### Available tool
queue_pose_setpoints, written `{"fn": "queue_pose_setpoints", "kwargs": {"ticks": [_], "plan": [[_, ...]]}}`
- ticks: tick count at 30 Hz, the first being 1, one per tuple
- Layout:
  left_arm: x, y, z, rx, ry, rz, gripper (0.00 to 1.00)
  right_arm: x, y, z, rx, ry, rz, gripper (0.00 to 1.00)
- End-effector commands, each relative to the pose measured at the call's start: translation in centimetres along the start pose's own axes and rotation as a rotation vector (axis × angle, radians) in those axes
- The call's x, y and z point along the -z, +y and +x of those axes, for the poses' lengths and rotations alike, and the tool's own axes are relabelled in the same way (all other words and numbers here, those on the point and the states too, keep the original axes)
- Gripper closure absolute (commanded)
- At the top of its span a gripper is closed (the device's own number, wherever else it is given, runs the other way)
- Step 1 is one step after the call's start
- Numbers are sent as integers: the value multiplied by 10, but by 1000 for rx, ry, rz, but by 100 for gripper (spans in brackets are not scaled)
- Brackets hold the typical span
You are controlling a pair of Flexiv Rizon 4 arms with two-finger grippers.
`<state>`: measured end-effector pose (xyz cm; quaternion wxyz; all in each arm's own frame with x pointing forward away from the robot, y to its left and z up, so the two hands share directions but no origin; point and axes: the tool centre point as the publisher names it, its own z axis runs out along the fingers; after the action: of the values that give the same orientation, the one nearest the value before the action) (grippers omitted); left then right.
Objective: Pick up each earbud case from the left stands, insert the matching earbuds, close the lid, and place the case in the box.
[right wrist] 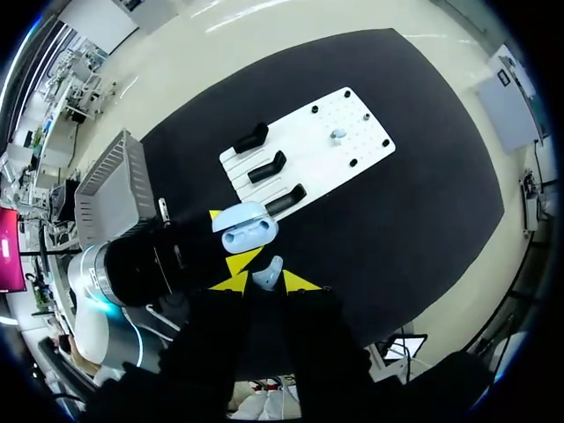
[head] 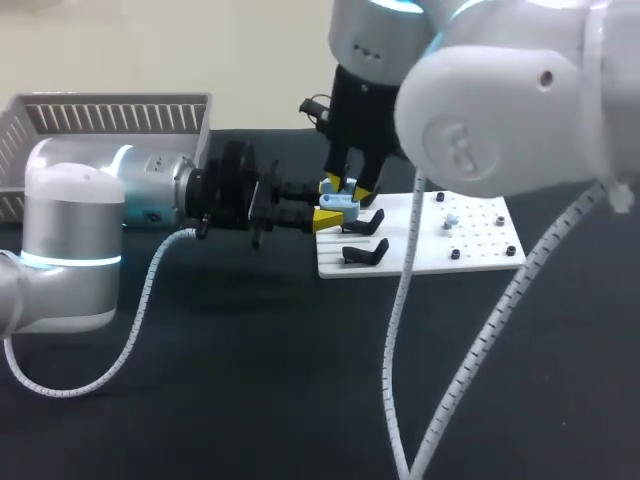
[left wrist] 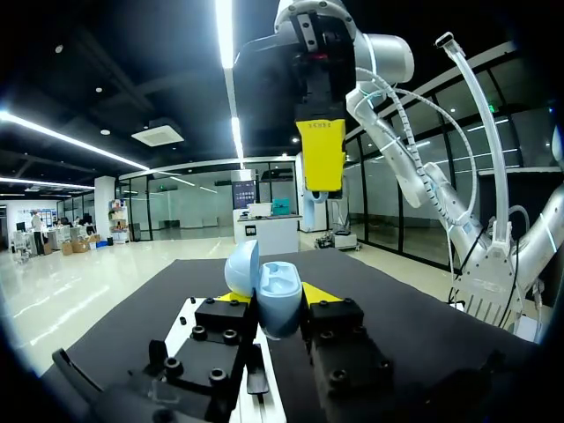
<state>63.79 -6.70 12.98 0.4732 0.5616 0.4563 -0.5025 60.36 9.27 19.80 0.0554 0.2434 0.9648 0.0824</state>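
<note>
1. The desk (head: 250, 400) is covered in black. A white board (right wrist: 352, 132) lies on it, right of the middle.
2. Three black stands (right wrist: 267, 166) sit in a row along the board's left edge. In the head view the pincers hide part of that row.
3. A small pale-blue second earbud (right wrist: 337, 134) rests on the board. It is well apart from the stands, among small dark pegs.
4. A white spiral cable (head: 405, 290) from the right arm hangs across the front of the board in the head view. That arm's big white joint covers the desk's far right corner.
5. The left pincer (left wrist: 276, 304) reaches in level from the left and is clamped on the pale-blue earbud case (left wrist: 280, 295). A yellow tip presses each side of the case, above the board's left edge.
6. The case's lid (left wrist: 241, 267) stands open. From above, its lower half shows two hollows, and I cannot tell what is in them.
7. The right pincer (right wrist: 267, 282) points straight down right over the open case. Its tips are closed on a pale-blue earbud (right wrist: 269, 271), which is near the case but not touching it.
8. A grey slatted basket (head: 110, 115) stands at the desk's far left, behind the left arm and well apart from the case. Its inside is too small to make out.
</note>
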Motion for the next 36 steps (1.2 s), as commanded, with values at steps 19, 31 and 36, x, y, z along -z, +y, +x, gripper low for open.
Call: {"fn": "queue_pose_setpoints", "kwargs": {"ticks": [19, 31, 36], "plan": [[0, -2, 1, -4, -2, -6, 100, -17, 11, -8, 29, -38, 68, 100], [0, -2, 1, -4, -2, -6, 100, -25, 14, -14, 27, -40, 61, 100], [0, -2, 1, -4, -2, -6, 100, -28, 14, -18, 20, -41, 66, 100]]}}
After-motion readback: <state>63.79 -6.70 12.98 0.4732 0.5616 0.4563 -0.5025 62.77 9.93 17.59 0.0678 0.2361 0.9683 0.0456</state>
